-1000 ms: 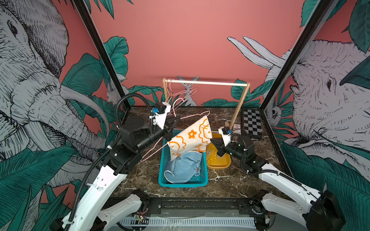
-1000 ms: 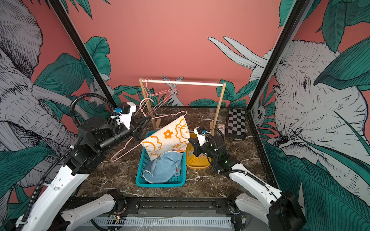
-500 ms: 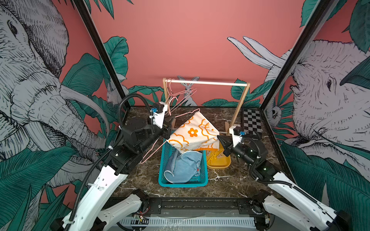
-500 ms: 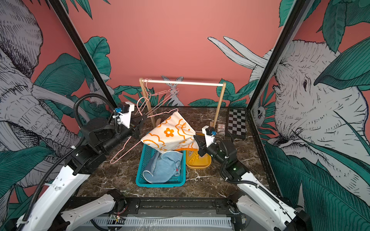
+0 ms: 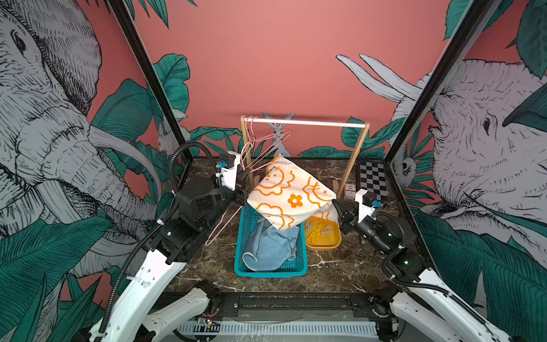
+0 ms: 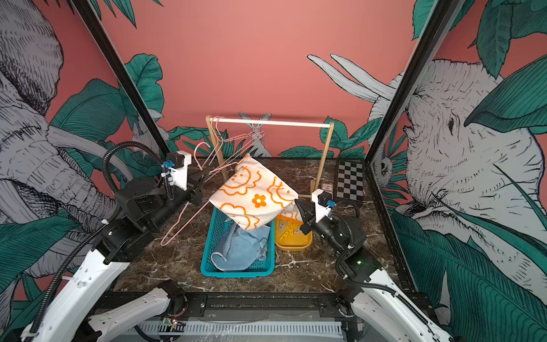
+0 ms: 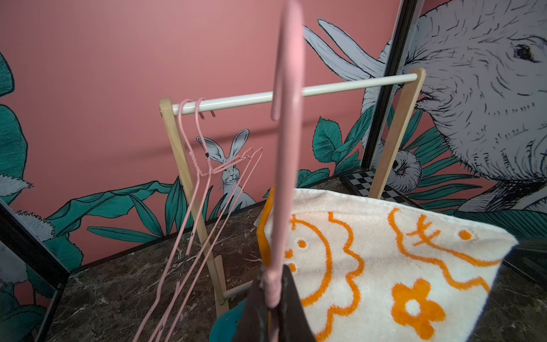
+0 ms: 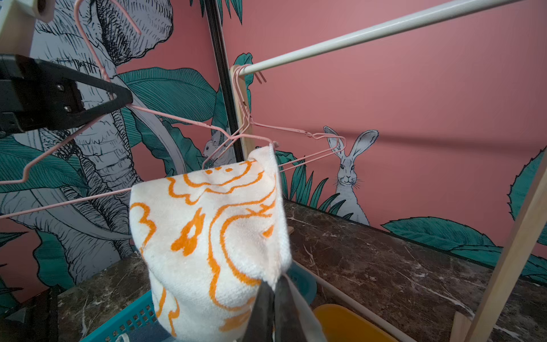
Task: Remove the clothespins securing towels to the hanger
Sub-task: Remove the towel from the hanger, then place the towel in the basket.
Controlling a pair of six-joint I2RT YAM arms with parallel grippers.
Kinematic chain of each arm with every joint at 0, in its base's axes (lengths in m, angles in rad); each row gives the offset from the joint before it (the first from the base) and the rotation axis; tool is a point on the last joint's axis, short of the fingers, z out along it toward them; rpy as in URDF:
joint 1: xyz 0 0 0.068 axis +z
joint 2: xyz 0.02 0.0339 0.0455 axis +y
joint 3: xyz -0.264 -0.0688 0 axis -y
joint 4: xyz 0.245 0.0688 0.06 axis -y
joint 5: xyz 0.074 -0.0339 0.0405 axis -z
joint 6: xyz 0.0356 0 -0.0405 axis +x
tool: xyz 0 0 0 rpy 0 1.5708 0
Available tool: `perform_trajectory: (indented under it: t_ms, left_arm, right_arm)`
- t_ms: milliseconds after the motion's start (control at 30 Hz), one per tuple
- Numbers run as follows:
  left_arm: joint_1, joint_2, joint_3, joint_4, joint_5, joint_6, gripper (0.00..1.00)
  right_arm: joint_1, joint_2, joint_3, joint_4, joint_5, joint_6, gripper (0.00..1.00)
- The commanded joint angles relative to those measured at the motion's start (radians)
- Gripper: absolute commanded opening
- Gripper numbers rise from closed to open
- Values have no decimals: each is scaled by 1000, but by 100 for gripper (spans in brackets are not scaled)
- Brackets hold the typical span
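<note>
**A:** Where is the cream towel with orange flower outlines (image 5: 291, 197)?

**B:** A second ago it hung down. Now it is stretched almost flat above the teal plastic basket (image 5: 241, 237). The right claw (image 5: 336, 204), clamped shut on the towel's right corner, has drawn it sideways.

**A:** And the other end?

**B:** The far corner is caught on the pink wire hanger (image 5: 220, 229), which the left claw (image 5: 244, 189) pinches tight. A yellow strip (image 7: 264, 225) there may be a clothespin, so that fastening probably isn't off yet. Loose yellow clothespins (image 5: 315, 229) lie in the mustard tray (image 5: 325, 244) beneath the right claw.
</note>
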Motion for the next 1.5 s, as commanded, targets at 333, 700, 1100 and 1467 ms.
perform_trajectory:
  t_ms: [333,700,1100,1467]
  left_arm:
    - [1,-49,-13,6,-62,2,0]
    - [1,-73,-17,-4,-84,7,0]
    - [1,-68,-13,-8,-18,11,0]
    - [1,-62,-3,-16,9,2,0]
  right_arm:
    - [1,-44,30,48,-2,-1,0]
    - [2,-45,42,58,-14,2,0]
    - [3,161,169,105,-214,29,0]
    - [91,389,341,135,-349,-8,0]
